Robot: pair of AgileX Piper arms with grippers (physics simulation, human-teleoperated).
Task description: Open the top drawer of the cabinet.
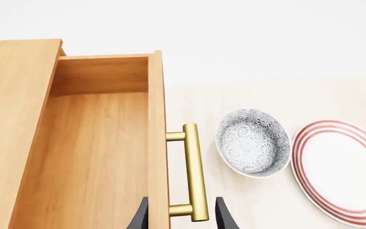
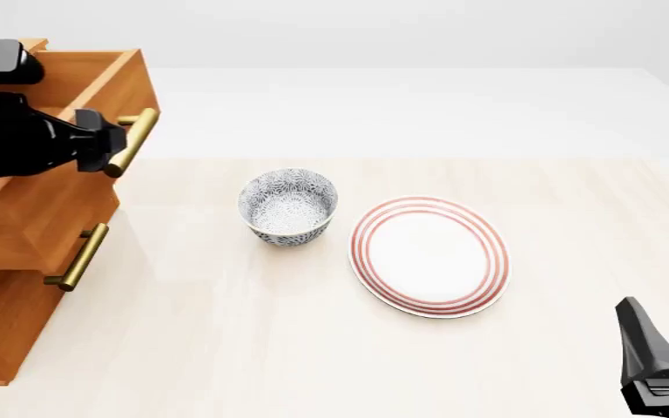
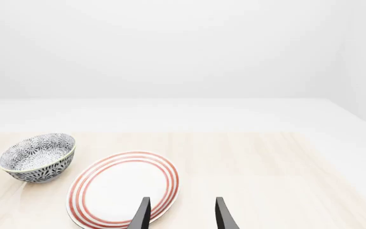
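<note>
Cabinet (image 2: 21, 261) sits at the far left of the surface (image 2: 253, 348), orange-brown wood, three stacked drawers. Top drawer (image 2: 108, 83) is pulled out past the two lower ones; inside is plain bare wood, empty as far as visible. In the left wrist view the drawer (image 1: 94, 143) shows open box walls and a flat front panel with the handle (image 1: 192, 171) mounted on two short brass posts. Handle (image 2: 133, 142) is a brass bar, tilted in the front view. A matching brass handle on the middle drawer (image 2: 77, 257) is visible below.

Left gripper (image 2: 100, 144) is at the top handle, fingers on either side of the bar and drawer front; left gripper (image 1: 181, 217) looks wide open around the handle, though contact is hard to confirm.

Right gripper (image 2: 665, 335) hangs at the lower right, well apart from everything, fingers spread, holding nothing; same in its wrist view (image 3: 181, 214).

Bowl (image 2: 288, 206), blue-grey patterned, stands just beside the red-ringed white plate (image 2: 429, 254), both mid-surface, right of the cabinet.
</note>
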